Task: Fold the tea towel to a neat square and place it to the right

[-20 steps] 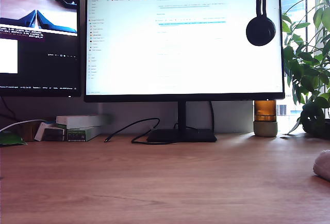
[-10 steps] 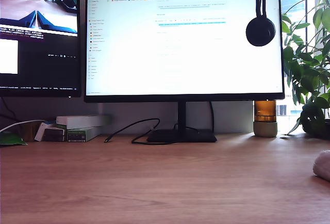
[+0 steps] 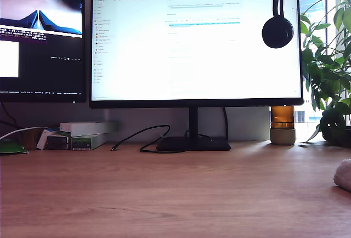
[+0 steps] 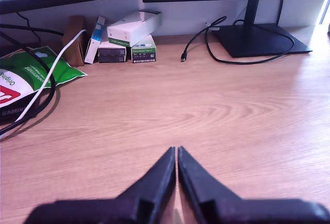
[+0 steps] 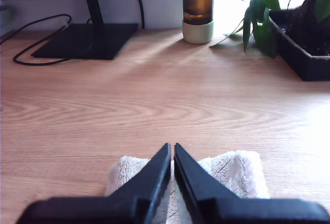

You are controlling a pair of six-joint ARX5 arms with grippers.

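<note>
Lying folded near the worktop's (image 3: pixel 164 194) front edge, at the exterior view's right, the tea towel (image 5: pixel 232 170) looked placed; my second gripper (image 5: pixel 171 154) hung over it, fingers pressed together, empty; my first gripper (image 4: pixel 177 157) likewise over bare wood, presumably parked clear.

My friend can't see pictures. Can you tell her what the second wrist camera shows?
My second gripper, jaws shut, points over a folded fluffy tea towel lying on a wooden desk. Behind stand a monitor base, an amber bottle and a leafy plant.
</note>
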